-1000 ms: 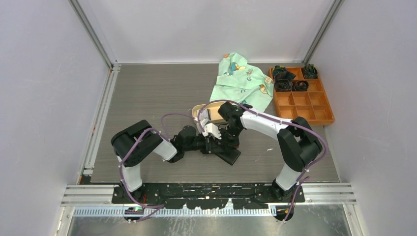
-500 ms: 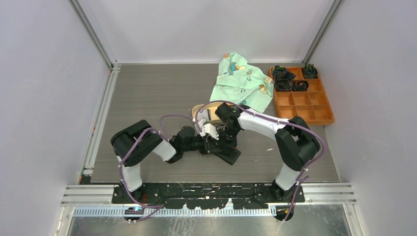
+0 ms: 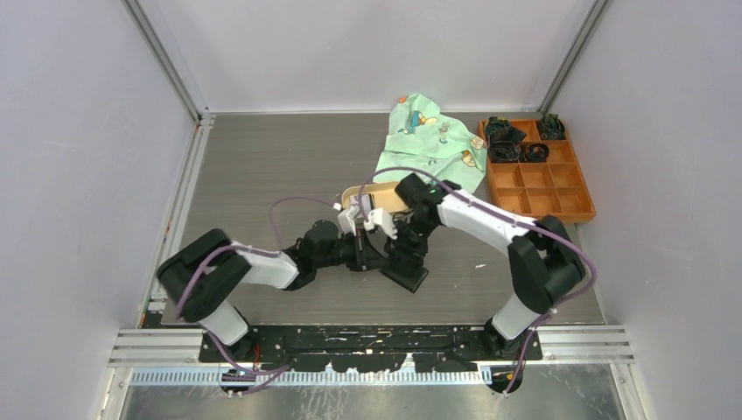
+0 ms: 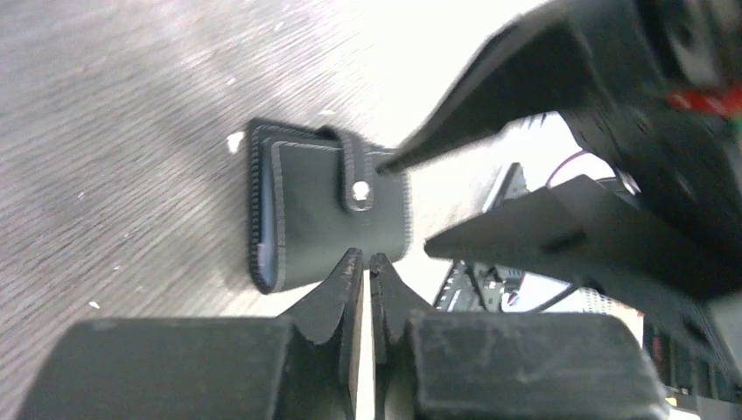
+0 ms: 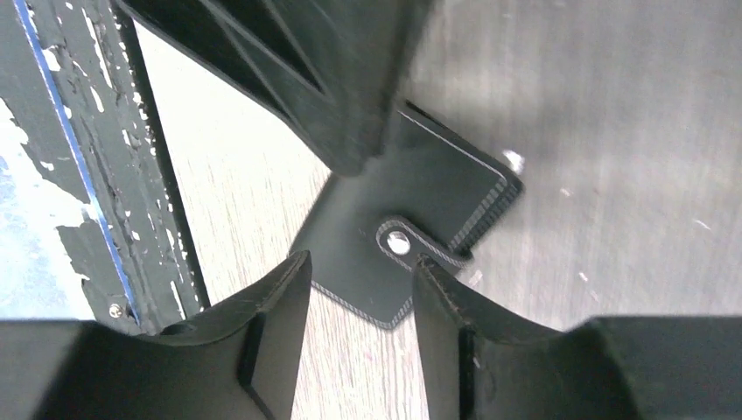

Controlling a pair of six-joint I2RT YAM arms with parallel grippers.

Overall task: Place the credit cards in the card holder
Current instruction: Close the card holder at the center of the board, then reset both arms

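The card holder (image 3: 408, 276) is a small black wallet lying folded shut on the table, its snap tab (image 4: 358, 188) fastened. In the left wrist view it (image 4: 319, 214) lies just beyond my left gripper (image 4: 368, 260), whose jaws stand almost together with only a thin slit and nothing between them. My right gripper (image 5: 359, 278) hovers over the holder (image 5: 420, 197) with its jaws open, one finger (image 5: 437, 297) next to the snap. The credit cards are hidden; only a thin blue strip (image 4: 260, 254) shows along the holder's edge.
A tan oval tray (image 3: 372, 193) sits just behind the grippers. A green printed cloth (image 3: 433, 144) lies at the back. An orange compartment box (image 3: 538, 171) with dark items in its far cells stands at the right.
My right gripper has opened and lifted slightly off the card holder. The left arm has lifted its gripper slightly, its elbow swinging left, and its jaws have parted a sliver.
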